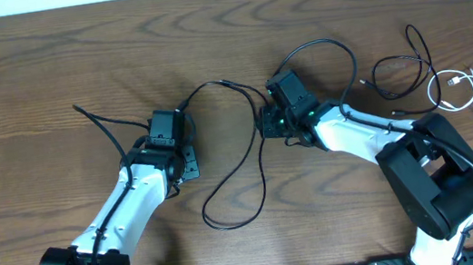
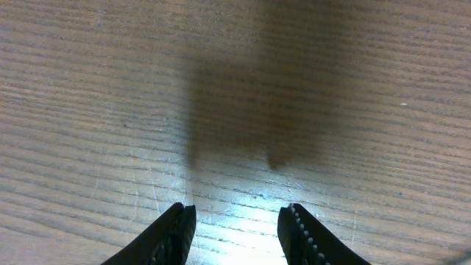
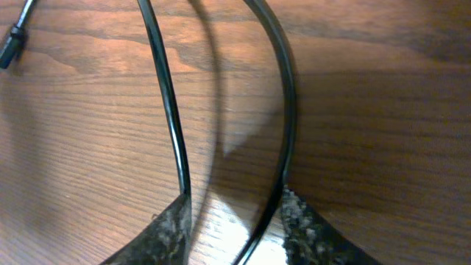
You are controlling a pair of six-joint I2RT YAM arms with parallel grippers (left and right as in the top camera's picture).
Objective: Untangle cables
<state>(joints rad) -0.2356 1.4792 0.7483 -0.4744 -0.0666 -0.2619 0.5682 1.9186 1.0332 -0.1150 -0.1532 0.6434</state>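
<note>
From above, the left gripper stands over the wooden table in the centre-left of the frame, and the right gripper sits just right of centre. A long black cable arcs between the two grippers, then drops into a loop in the lower middle. A second black cable loops up and to the right of the right gripper. Farther right lie a coiled black cord and, at the right edge, a white cord.

In the left wrist view, we see the left gripper with its fingers spread. Only bare table shows between them.

In the right wrist view, the right gripper also has its fingers apart. Two black strands run down from the top of the frame, the left strand meeting the left finger's inner edge and the right strand the right finger's. We cannot tell whether they are one cable. A plug end lies in the upper left corner.
</note>
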